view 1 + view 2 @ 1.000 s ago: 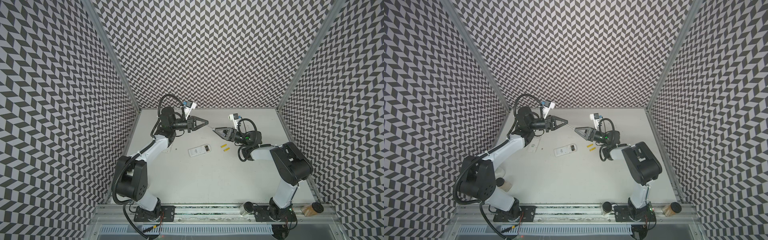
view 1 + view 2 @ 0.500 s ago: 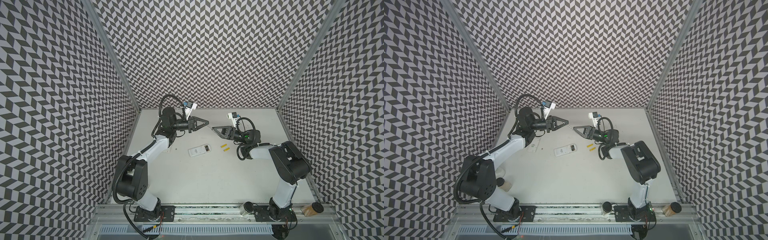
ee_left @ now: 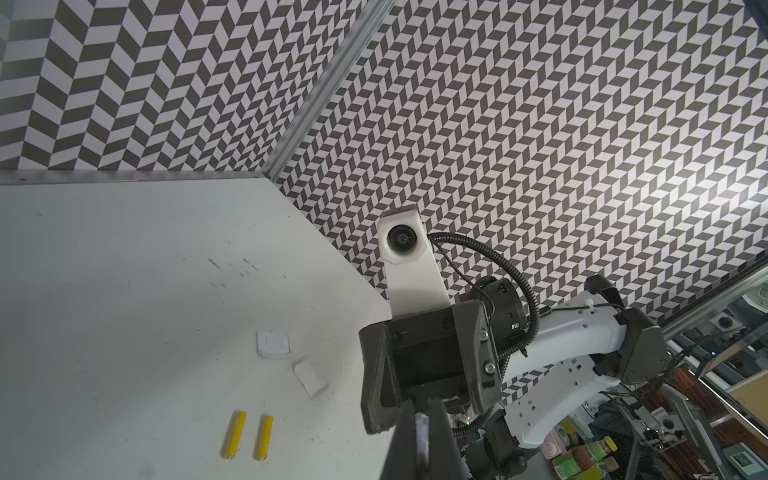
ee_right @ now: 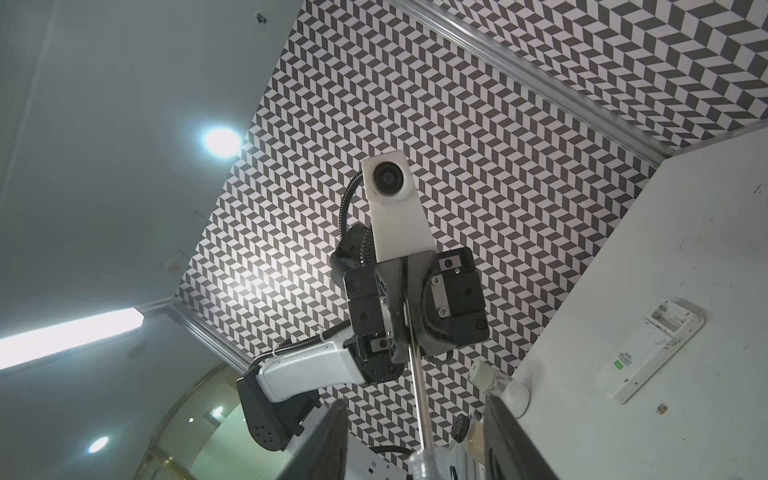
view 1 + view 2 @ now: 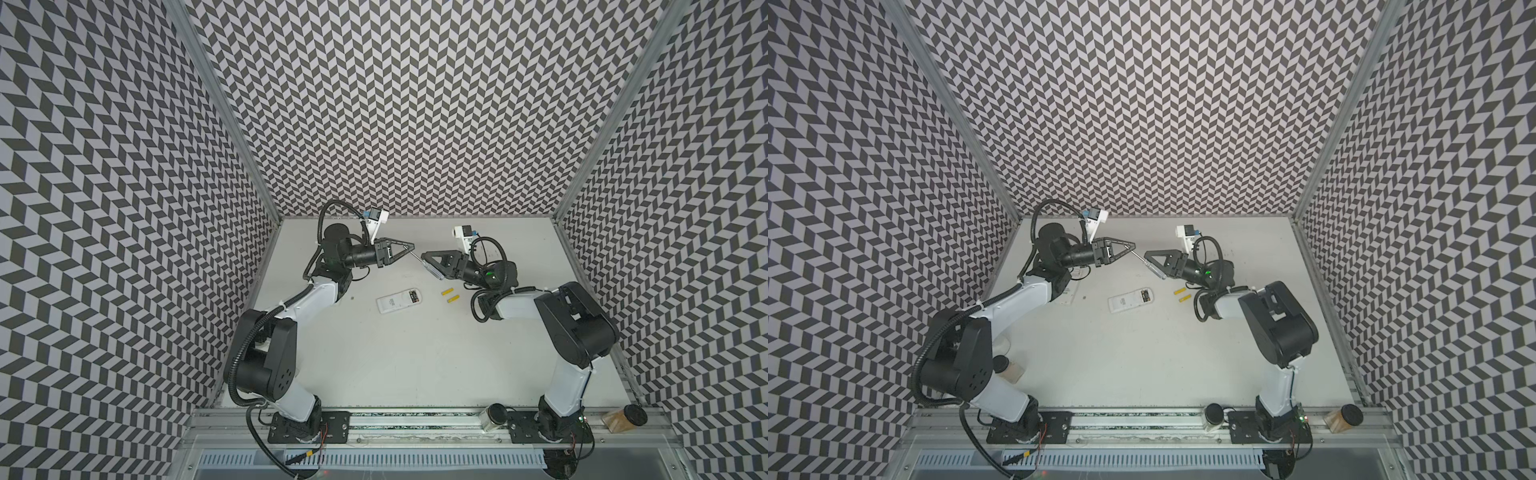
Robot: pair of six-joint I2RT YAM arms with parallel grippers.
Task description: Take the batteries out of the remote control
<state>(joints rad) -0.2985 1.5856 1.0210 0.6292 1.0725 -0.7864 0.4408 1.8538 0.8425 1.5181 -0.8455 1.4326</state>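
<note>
The white remote control (image 5: 398, 300) lies on the table with its compartment open, and dark batteries (image 5: 413, 296) sit in it. Two yellow batteries (image 5: 446, 291) lie loose to its right, also in the left wrist view (image 3: 235, 434). Above the table, my left gripper (image 5: 411, 248) is shut on the metal tip of a screwdriver (image 4: 419, 374). Its clear handle (image 5: 434, 272) reaches my right gripper (image 5: 428, 257). In the right wrist view the right fingers (image 4: 328, 440) stand wide apart, with a gap on each side of the handle.
Two small white plastic pieces (image 3: 273, 344) lie past the yellow batteries. A flat white device with a green sticker (image 4: 648, 353) and a tiny dark speck (image 5: 352, 297) lie near the left arm. Jars (image 5: 494, 415) stand along the front rail.
My right gripper has edged slightly toward the left gripper. The left gripper keeps its hold on the screwdriver tip. Remote and batteries have not moved.
</note>
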